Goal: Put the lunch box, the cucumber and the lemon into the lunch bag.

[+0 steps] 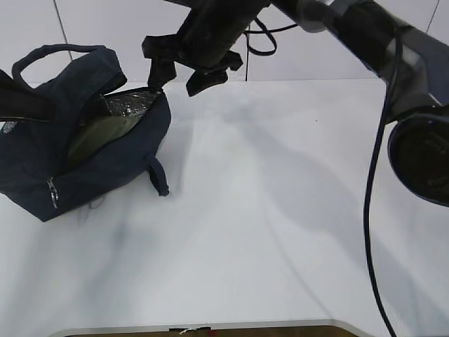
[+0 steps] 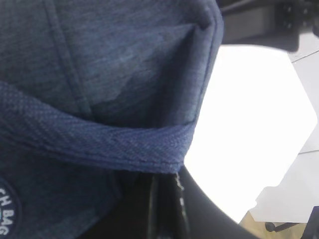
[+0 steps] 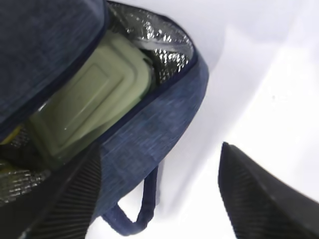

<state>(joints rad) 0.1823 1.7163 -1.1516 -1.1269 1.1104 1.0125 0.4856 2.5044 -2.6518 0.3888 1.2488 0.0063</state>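
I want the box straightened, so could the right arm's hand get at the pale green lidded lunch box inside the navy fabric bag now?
Probably yes. The right hand hangs open above the navy fabric lunch bag, whose mouth gapes, leaving the pale green lunch box lid uncovered.

Dark navy woven fabric of the large lunch bag (image 2: pixel 114 74) fills the left and centre of the frame, very close to the lens. A thick navy webbing strap (image 2: pixel 99 142) crosses from the left edge down to lower centre, its end just above the black gripper fingers (image 2: pixel 167 209) at the bottom centre (they stand pressed together, fabric pinched between them). At the lower left edge, part of a round dark badge with pale lettering (image 2: pixel 7 211) shows. The bright white table surface (image 2: pixel 249 124) fills the right side, and a dark arm part (image 2: pixel 269 22) sits in the upper right corner.
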